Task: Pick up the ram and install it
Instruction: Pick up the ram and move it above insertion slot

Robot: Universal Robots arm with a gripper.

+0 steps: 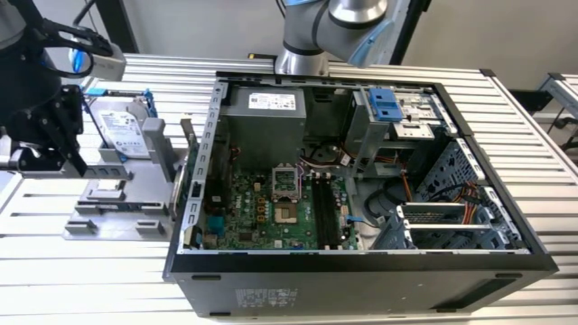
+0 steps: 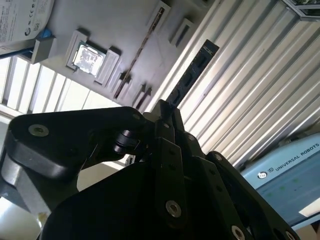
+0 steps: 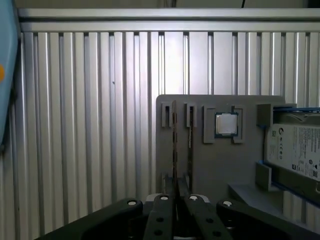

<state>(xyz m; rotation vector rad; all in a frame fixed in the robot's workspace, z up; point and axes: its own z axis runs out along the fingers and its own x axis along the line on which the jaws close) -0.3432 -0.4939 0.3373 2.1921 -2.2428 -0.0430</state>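
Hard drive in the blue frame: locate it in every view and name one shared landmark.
Exterior view: hard drive on the grey fixture, beside the computer case.
Second wrist view: hard drive at the fixture's edge, near the processor chip.
First wrist view: hard drive near the processor chip.
Shared landmark: the grey fixture.

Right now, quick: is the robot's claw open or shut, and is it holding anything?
Gripper: jaws closed on the ram.
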